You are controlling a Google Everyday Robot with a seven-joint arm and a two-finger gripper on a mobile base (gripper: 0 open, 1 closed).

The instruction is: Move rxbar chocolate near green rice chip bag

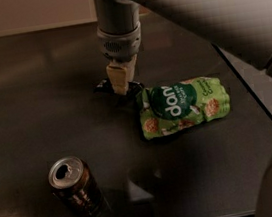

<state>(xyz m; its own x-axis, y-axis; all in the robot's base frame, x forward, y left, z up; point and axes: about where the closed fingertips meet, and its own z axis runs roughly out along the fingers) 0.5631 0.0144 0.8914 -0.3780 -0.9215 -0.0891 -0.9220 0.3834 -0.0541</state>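
**Dark glossy table point(25, 111): bar being let go right at the bag's corner**

Cream fingers point(117, 78) of the gripper point(121, 88) point straight down, parting now to let go of the rxbar chocolate point(102, 87); its black wrapper shows on either side of the tips, the left end free, the right end just beside the upper left corner of the green rice chip bag point(183, 105), perhaps touching it; whether the bar rests on the table or is still just off it I cannot tell. Above the fingers sits the grey wrist point(118, 37), and the pale arm point(197, 6) runs off to the upper right across the top of my view; the bag lies flat, logo up, to the right of the gripper; a brown drink can point(72, 186) stands well apart at the near left, out of the way.

My judgement: the carry is at its end and the placing is the step in hand; the bar is near enough to the bag, so the next move calls for letting the fingers finish parting, then lifting straight up; I want to go gently, so the wrapper does not cling to a pad and the wrist does not nudge the bag.
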